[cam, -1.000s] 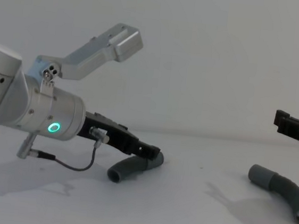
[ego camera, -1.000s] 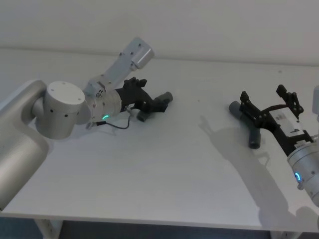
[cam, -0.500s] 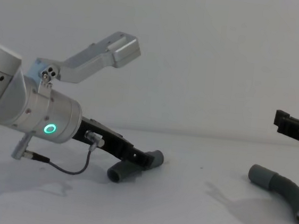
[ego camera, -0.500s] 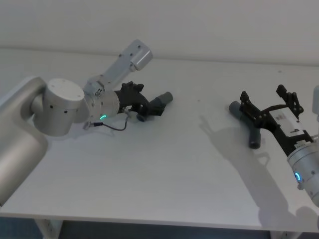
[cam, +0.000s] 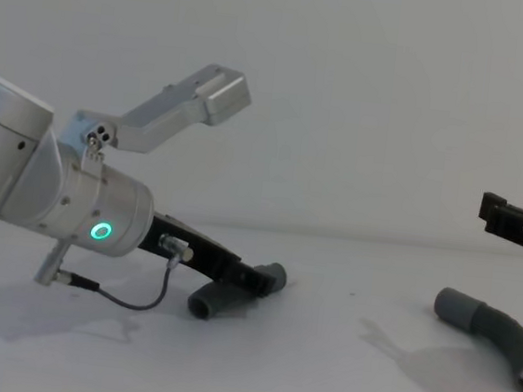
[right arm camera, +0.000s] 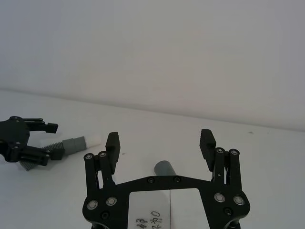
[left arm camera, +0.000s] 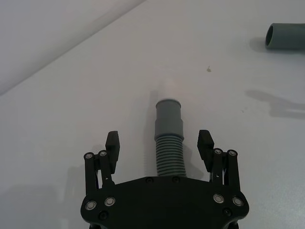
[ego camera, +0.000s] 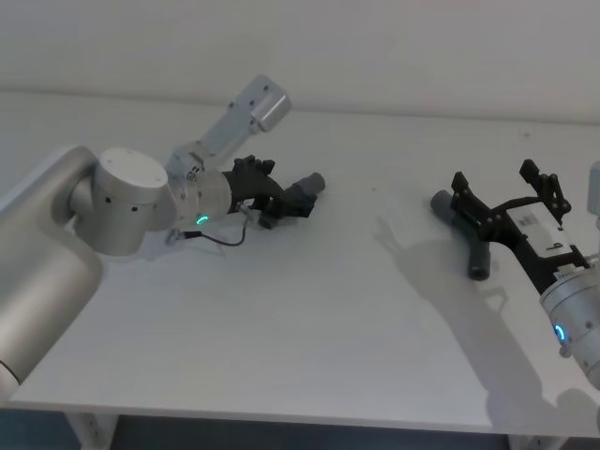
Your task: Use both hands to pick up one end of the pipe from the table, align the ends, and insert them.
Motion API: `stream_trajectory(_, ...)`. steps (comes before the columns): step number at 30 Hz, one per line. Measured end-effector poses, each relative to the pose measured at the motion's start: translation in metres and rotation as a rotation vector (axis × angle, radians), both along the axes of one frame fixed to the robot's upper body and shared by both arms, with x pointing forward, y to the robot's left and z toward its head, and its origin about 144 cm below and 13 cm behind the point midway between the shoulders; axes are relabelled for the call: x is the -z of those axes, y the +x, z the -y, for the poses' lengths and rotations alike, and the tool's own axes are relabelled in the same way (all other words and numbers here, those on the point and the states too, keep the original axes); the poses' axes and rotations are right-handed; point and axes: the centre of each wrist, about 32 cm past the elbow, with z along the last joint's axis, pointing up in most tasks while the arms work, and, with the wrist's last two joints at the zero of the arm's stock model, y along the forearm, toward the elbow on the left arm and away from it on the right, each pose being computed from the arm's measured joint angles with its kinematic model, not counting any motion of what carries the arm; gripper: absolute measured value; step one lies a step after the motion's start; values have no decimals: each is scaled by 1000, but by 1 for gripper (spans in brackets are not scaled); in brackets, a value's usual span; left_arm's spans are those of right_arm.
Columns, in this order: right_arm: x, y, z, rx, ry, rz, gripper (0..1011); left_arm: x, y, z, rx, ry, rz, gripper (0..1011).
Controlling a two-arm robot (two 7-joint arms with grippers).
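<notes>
**Left arm has dipped lower over its hose piece; nothing gripped yet**

Since the earlier frames the left arm has tilted down and slid a little forward. This brings the left gripper (left arm camera: 159, 141) closer around the left hose piece (ego camera: 298, 195). That piece lies flat on the desk (ego camera: 309, 328), near the far edge and left of centre. In the left wrist view the two black fingers (left arm camera: 113, 143) stand spread wide on either side of the ribbed section, with clear gaps to the hose. The smooth cuff (left arm camera: 168, 117) points away from the palm, and a pale white spigot (right arm camera: 93, 140) sticks out beyond it.

On the other side nothing has changed. The right gripper (right arm camera: 160, 140) hangs above the right hose piece (cam: 495, 335), its fingers also spread apart and holding nothing. This curved piece rests on the desk toward the right edge, well apart from the left one. Its open cuff (left arm camera: 286, 36) faces roughly toward the middle of the desk.

The lowering suggests the left side is ready to close on the ribs just behind the cuff. The right arm probably needs to come down before it can do the same. Both pieces must be lifted before the ends can be lined up, so the task looks to be at an early stage. A pinch too far off centre could roll the ribbed hose out of the fingers.
</notes>
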Motion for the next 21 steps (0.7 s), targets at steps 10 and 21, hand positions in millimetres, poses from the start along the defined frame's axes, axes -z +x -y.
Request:
stream_trajectory(10, 0, 0, 0, 0, 0, 0, 1000, 3, 2, 3, -5, -7, -13, 1001)
stream_trajectory(21, 0, 0, 0, 0, 0, 0, 1000, 1, 5, 5, -15, 1, -36, 1001)
